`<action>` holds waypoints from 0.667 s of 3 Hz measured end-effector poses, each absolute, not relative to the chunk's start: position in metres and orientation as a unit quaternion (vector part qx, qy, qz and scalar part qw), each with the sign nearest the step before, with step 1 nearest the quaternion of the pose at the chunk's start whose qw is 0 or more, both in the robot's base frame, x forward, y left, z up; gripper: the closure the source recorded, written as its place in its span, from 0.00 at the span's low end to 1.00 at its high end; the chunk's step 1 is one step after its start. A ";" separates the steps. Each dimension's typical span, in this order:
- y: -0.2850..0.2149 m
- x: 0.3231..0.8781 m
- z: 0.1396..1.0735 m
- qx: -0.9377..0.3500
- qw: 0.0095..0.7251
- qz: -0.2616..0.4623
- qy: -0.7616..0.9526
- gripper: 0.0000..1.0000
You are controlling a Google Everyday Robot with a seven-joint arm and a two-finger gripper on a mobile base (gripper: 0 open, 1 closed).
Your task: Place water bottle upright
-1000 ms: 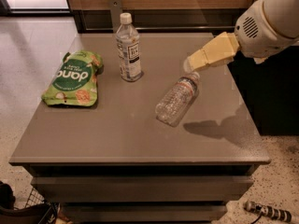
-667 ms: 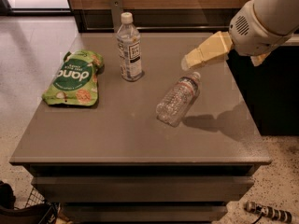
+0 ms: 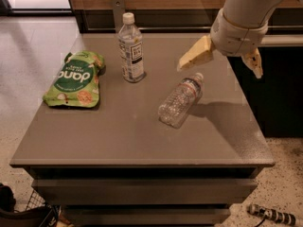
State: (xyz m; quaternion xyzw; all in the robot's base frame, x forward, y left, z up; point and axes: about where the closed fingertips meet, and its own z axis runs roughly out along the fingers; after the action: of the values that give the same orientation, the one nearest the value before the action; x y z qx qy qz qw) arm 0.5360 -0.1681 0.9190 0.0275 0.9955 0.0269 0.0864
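The water bottle (image 3: 181, 99), clear and ribbed with a white cap and a reddish label band, lies on its side on the grey table (image 3: 118, 136), right of the middle, cap pointing to the far right. My gripper (image 3: 223, 60) hangs above and just behind the bottle's cap end, not touching it. Its two yellowish fingers (image 3: 195, 54) are spread wide apart and hold nothing.
A taller smooth bottle (image 3: 130, 48) with a white-and-black label stands upright at the back middle. A green snack pouch (image 3: 75, 79) lies flat at the left. A wooden counter runs behind the table. The table's right edge is close to the bottle.
The arm has swung left and turned over the table. Both fingers now show, spread above the bottle's cap end. The bottle has not moved.
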 end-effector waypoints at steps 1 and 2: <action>-0.151 0.543 0.899 0.100 0.050 0.047 0.993 0.00; -0.135 0.549 0.890 0.128 0.042 0.069 0.989 0.00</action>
State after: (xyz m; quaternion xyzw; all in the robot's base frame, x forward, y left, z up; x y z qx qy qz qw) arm 0.5491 -0.1351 0.8896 0.1277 0.9885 0.0692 0.0415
